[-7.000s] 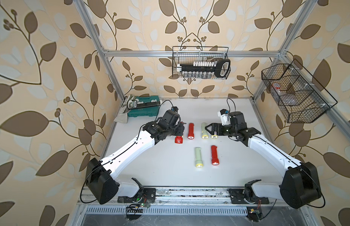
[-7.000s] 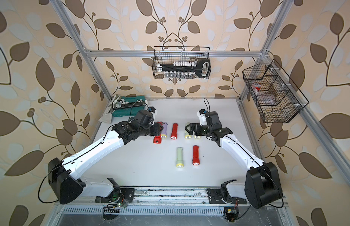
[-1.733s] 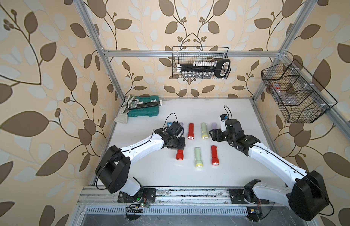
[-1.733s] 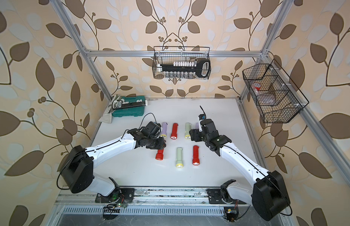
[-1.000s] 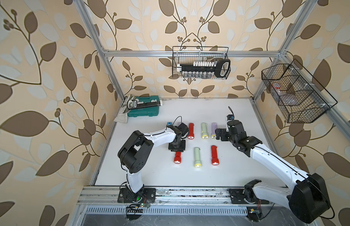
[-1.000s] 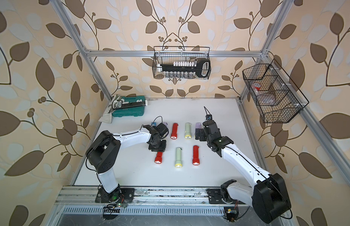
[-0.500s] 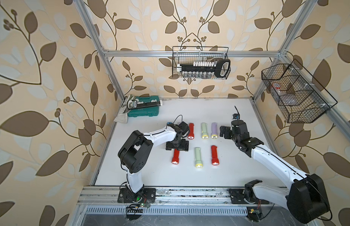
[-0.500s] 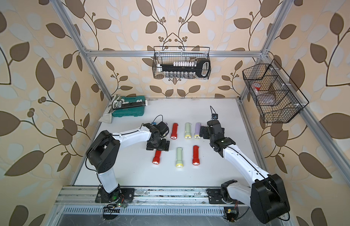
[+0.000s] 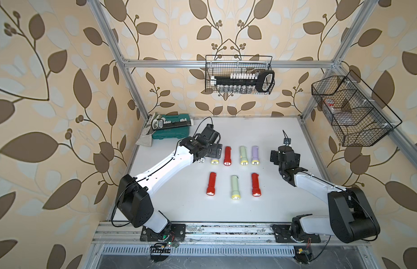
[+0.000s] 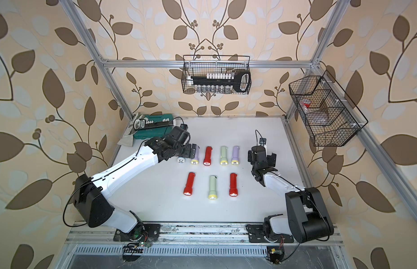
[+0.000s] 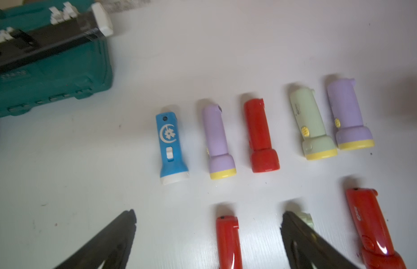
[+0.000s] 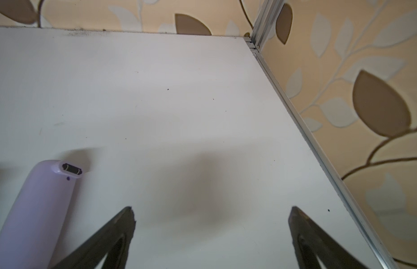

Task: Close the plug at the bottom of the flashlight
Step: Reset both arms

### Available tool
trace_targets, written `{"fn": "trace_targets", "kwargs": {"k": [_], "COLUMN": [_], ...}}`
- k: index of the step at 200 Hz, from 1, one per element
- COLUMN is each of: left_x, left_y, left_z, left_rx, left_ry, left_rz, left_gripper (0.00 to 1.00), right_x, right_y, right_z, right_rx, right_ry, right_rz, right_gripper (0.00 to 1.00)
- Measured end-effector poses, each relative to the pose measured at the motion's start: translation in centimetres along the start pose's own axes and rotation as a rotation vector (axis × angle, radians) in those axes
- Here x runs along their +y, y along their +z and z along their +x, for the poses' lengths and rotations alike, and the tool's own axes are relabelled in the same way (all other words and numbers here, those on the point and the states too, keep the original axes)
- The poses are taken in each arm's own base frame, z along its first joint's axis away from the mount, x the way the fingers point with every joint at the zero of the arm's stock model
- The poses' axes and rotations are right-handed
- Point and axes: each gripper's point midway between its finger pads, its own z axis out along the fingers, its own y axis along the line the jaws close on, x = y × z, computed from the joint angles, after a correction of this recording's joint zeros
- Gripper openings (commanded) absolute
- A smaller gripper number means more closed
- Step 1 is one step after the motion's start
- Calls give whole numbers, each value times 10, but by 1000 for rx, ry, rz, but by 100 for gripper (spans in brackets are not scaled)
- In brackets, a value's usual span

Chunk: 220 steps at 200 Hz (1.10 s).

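Note:
Several small flashlights lie in two rows on the white table (image 9: 261, 209). The front row holds a red flashlight (image 9: 211, 184), a green one (image 9: 235, 187) and another red one (image 9: 255, 184). My left gripper (image 9: 214, 150) hovers open above the back row's left end, partly hiding a blue flashlight (image 11: 171, 149). In the left wrist view the front red flashlight (image 11: 228, 242) lies between my open fingers, below them and untouched. My right gripper (image 9: 284, 155) stands open and empty, just right of the purple flashlight (image 12: 39, 209), whose tail end (image 12: 71, 169) shows a dark oval opening.
A green tool case (image 9: 172, 127) sits at the back left corner. Wire baskets hang on the back wall (image 9: 239, 78) and the right wall (image 9: 351, 111). The table's right edge rail (image 12: 319, 158) runs close beside my right gripper.
My left gripper has opened, let go of the front red flashlight and risen back over the back row. My right gripper has drawn away to the right of the purple flashlight.

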Motion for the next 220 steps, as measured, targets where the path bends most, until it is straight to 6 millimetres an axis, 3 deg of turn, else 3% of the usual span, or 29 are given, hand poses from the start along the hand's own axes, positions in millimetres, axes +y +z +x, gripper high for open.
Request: {"fn": "trace_targets", "kwargs": {"k": [22, 39, 51, 73, 102, 151, 193, 220], "left_x": [51, 92, 106, 103, 100, 118, 131, 137], "left_y": [11, 27, 38, 52, 57, 58, 74, 89], "left_z": [-14, 7, 29, 51, 49, 51, 82, 91], "left_rx": [-76, -80, -54, -25, -95, -199, -218, -225], "left_ry": [-70, -93, -72, -10, 30, 5, 35, 43], "left_rz": [-39, -95, -120, -95, -74, -105, -168, -202], "left_gripper": [99, 99, 99, 99, 99, 99, 99, 99], "right_x": [5, 9, 10, 11, 10, 2, 6, 7], "right_y": [9, 14, 14, 14, 15, 18, 16, 16], "right_z": [6, 10, 15, 7, -2, 18, 13, 13], "right_rx": [-36, -66, -66, -102, -140, -147, -167, -167], "right_ry": [-21, -31, -40, -25, 6, 46, 53, 53], "right_rz": [-8, -23, -34, -50, -79, -133, -157, -162], "right_gripper": [98, 98, 98, 97, 94, 98, 98, 98]}}
